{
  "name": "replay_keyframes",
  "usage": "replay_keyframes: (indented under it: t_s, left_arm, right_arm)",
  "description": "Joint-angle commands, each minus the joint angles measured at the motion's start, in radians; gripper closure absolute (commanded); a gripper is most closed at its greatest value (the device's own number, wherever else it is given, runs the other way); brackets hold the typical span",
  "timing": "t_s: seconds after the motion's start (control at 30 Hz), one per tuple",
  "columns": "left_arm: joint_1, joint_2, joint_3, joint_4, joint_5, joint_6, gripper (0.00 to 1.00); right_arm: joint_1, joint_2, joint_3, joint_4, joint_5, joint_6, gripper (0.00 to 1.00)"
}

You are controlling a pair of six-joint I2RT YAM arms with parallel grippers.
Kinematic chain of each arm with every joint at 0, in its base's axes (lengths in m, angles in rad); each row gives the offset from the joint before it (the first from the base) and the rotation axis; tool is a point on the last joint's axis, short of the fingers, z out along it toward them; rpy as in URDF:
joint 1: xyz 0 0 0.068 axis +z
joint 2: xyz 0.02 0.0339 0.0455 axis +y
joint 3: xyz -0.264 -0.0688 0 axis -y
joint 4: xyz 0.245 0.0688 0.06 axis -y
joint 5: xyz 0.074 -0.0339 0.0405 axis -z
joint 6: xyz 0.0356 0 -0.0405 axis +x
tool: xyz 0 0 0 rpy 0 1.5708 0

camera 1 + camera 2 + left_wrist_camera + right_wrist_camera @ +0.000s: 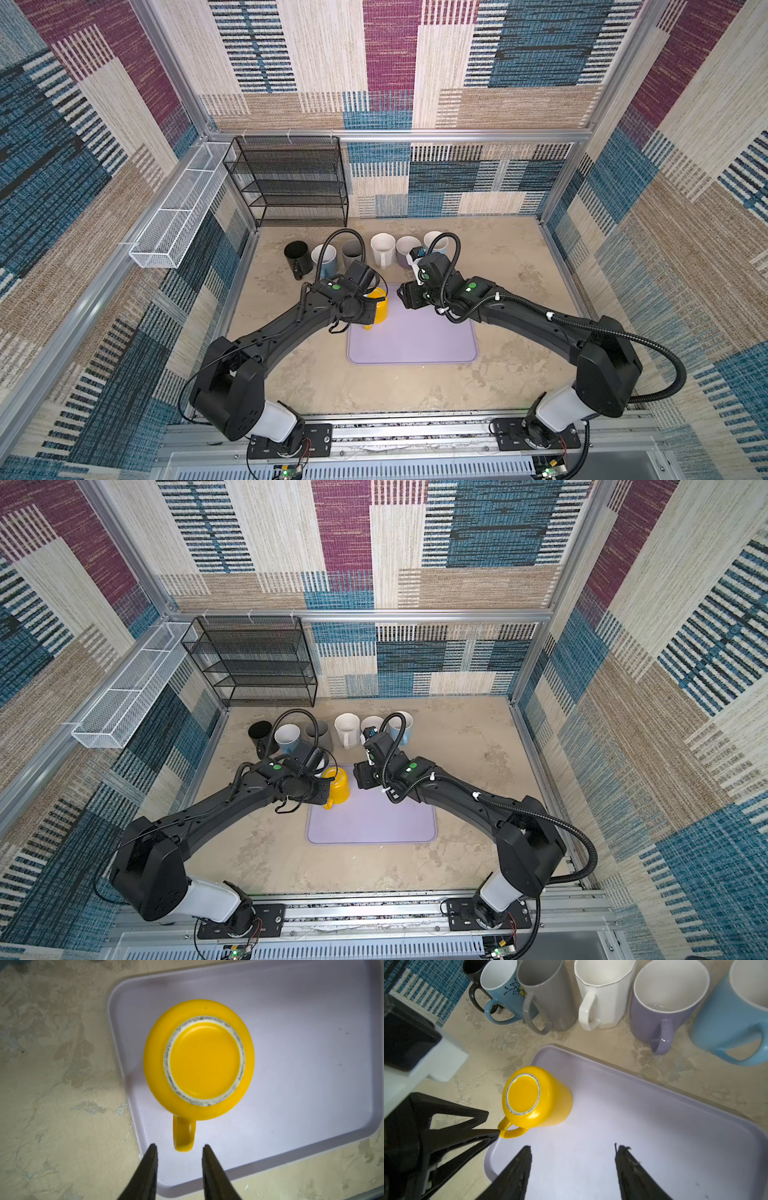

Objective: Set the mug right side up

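A yellow mug (380, 306) (338, 785) stands upside down, base up, near the far left corner of a lilac tray (415, 338) (374, 823). Its handle (184, 1136) points at my left gripper (180, 1146), which is open, with one fingertip on each side of the handle's end and a gap on both sides. In the right wrist view a left fingertip (495, 1132) reaches the handle (510, 1133) of the mug (537, 1097). My right gripper (573, 1147) (405, 296) hangs open over the bare tray (643, 1118), to the right of the mug, with nothing between its fingers.
Several upright mugs line the back of the table: black (298, 254), blue-and-white (325, 257), grey (352, 252), white (382, 249), lilac (407, 248), light blue (437, 242). A black wire rack (291, 183) and a white mesh basket (183, 208) stand at the back left.
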Motion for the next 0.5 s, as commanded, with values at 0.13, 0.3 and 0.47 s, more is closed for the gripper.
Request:
replay_keyframes:
  t_s: [0.13, 0.3, 0.47]
  left_arm:
    - [-0.009, 0.06, 0.05, -0.039, -0.018, 0.018, 0.67]
    - [-0.015, 0.107, 0.079, -0.053, -0.018, 0.021, 0.67]
    - [-0.019, 0.149, 0.105, -0.076, -0.029, 0.021, 0.68]
  right_arm:
    - [-0.01, 0.003, -0.011, 0.028, 0.001, 0.002, 0.32]
    - [-0.015, 0.009, -0.015, 0.026, -0.001, 0.001, 0.32]
    - [-0.018, 0.014, -0.019, 0.026, 0.0, 0.0, 0.32]
